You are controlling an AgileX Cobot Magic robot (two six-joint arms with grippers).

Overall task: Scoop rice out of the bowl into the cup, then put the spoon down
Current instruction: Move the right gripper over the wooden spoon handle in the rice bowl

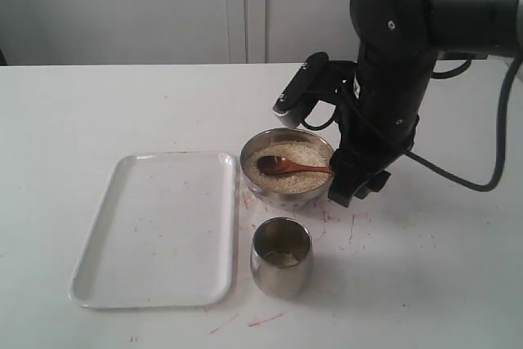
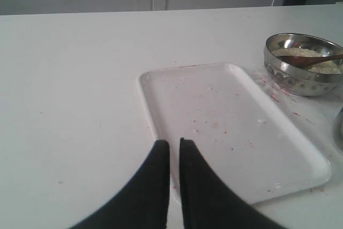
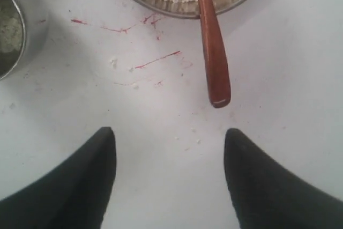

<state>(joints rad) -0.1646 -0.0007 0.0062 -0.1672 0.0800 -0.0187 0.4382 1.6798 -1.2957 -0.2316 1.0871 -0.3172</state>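
The steel bowl (image 1: 249, 179) holds pale rice (image 1: 304, 176) near the table's middle. The wooden spoon (image 1: 288, 167) rests in it, its oval end in the grains and its handle (image 3: 211, 46) lying over the rim toward my right gripper. My right gripper (image 3: 169, 135) is open, its fingers spread just short of the handle's tip and touching nothing; in the exterior view it (image 1: 353, 188) stands right of the bowl. The steel cup (image 1: 281, 257), with a little rice (image 1: 283, 257) at its bottom, stands in front of the bowl. My left gripper (image 2: 174, 142) is shut and empty out of the exterior view.
A white rectangular tray (image 1: 155, 226) lies left of the bowl and cup. Red marks (image 3: 155, 60) and a few loose grains dot the white table (image 1: 425, 284) around the bowl. The right arm's black body (image 1: 392, 79) rises behind and right of the bowl.
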